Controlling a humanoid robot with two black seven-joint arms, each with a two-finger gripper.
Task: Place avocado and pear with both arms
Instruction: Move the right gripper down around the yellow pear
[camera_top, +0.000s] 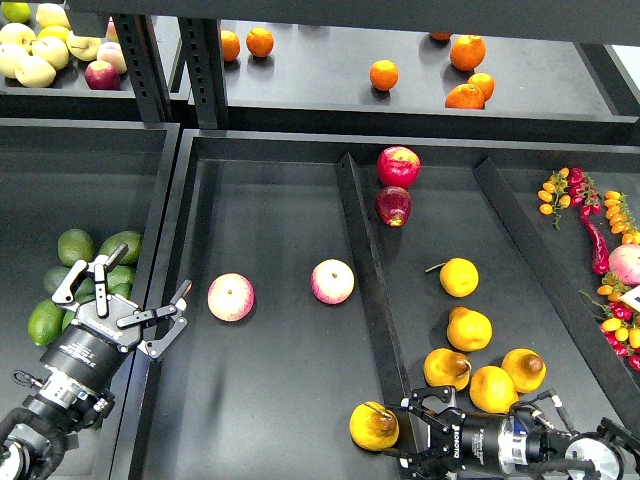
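The pear (373, 426), yellow-orange with a brown stem, lies at the front of the middle tray, by the divider (366, 270). My right gripper (406, 432) is open just right of the pear, its fingers pointing at it from across the divider. Several avocados (75, 246) lie in a pile in the left bin. A darker avocado (121, 277) shows partly behind my left gripper (128, 300). My left gripper is open and empty, above the wall between the left bin and the middle tray.
Two pink-yellow apples (230, 297) (332, 281) lie in the middle tray. Several more pears (468, 329) sit in the right compartment, close to my right arm. Two red fruits (397, 167) lie at its back. Oranges (383, 74) are on the shelf above.
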